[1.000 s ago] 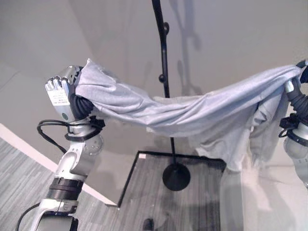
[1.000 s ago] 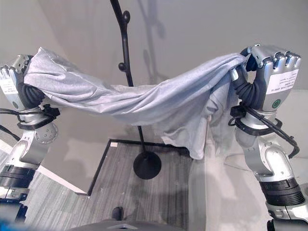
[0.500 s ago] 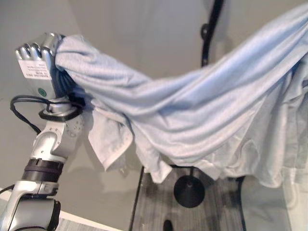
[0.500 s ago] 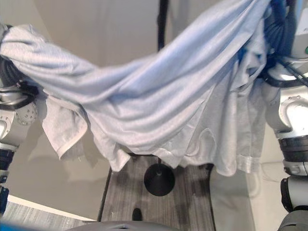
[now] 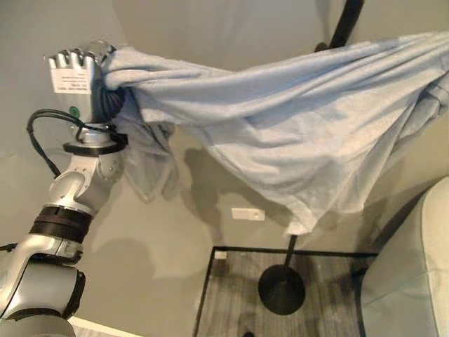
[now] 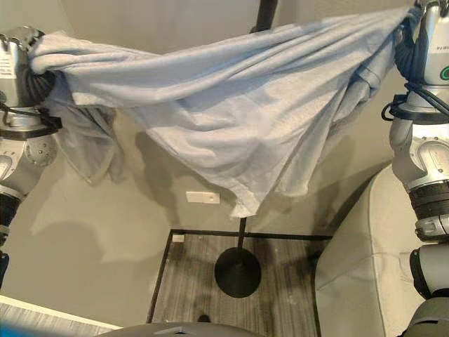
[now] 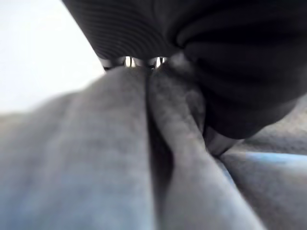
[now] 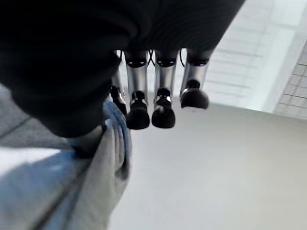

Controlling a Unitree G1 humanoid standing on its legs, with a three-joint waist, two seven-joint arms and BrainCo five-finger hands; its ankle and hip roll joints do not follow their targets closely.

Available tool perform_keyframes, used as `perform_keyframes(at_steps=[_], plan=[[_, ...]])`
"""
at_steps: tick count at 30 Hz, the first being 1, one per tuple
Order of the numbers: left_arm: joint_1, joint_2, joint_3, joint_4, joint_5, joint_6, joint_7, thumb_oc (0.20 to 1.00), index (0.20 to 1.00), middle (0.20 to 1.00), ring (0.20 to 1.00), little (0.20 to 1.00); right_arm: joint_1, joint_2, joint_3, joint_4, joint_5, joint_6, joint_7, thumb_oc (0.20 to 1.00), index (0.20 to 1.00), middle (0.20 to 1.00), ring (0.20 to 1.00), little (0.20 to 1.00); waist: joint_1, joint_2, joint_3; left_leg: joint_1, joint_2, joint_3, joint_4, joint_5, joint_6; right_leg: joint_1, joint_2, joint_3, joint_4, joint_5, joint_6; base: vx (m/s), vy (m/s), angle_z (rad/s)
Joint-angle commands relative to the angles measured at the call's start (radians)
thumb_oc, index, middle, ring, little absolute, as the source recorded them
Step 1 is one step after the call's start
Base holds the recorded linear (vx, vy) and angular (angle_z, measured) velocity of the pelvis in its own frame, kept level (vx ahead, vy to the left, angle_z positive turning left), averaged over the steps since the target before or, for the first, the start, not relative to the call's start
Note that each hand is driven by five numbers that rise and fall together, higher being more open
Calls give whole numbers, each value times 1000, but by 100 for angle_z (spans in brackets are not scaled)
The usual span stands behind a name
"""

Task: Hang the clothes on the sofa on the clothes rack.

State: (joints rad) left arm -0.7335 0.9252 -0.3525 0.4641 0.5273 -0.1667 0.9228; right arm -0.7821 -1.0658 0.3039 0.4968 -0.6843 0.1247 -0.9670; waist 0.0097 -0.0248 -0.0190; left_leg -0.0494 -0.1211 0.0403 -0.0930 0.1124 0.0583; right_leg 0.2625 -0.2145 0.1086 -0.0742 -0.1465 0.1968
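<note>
Behind the stretched garment (image 6: 231,119), the rack's pole (image 6: 242,235) is mostly hidden.

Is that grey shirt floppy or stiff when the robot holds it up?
Probably very floppy: the shirt sags in folds between the left hand and the right hand. It looks light and thin. It may catch on the rack pole behind it.

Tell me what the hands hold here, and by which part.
Both hold one grey garment, stretched between them in front of the rack: left hand bunches one end, right hand the other.
</note>
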Motion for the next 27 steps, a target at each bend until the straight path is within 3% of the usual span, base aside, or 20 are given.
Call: perform_keyframes(at_steps=[1,12,18,26,27], plan=[[-89,-24,33,59,-81,-12,-27,200,200,200,200,200,-85,-70,45,39,56,36,11,200,200,200,200,200,21,-1,-88,-5,103,-19,6,-42,-101,-67,-21,-4,17,196,6,0,0,0],[-19,-158,-16,118,-140,-35,-142,200,200,200,200,200,19,9,57,83,83,5,95,200,200,200,200,200,8,2,-67,-3,108,-18,6,-43,-101,-75,-17,2,21,205,3,15,-22,-2],[67,-254,-6,169,-185,-51,-166,200,200,200,200,200,143,100,75,105,52,-24,145,200,200,200,200,200,8,1,-54,-11,115,-22,6,-38,-102,-82,-10,2,28,207,-5,4,-17,0],[209,-458,-11,269,-277,-93,-144,200,200,200,200,200,268,393,200,279,51,-60,192,200,200,200,200,200,17,-10,-47,-6,115,-28,6,-41,-98,-74,-11,-6,18,204,-9,2,-2,0],[223,-502,-16,280,-311,-99,-137,200,200,200,200,200,277,471,222,310,72,-67,194,200,200,200,200,200,21,-13,-44,-7,116,-30,6,-41,-97,-74,-11,-5,16,203,-11,0,0,0]])
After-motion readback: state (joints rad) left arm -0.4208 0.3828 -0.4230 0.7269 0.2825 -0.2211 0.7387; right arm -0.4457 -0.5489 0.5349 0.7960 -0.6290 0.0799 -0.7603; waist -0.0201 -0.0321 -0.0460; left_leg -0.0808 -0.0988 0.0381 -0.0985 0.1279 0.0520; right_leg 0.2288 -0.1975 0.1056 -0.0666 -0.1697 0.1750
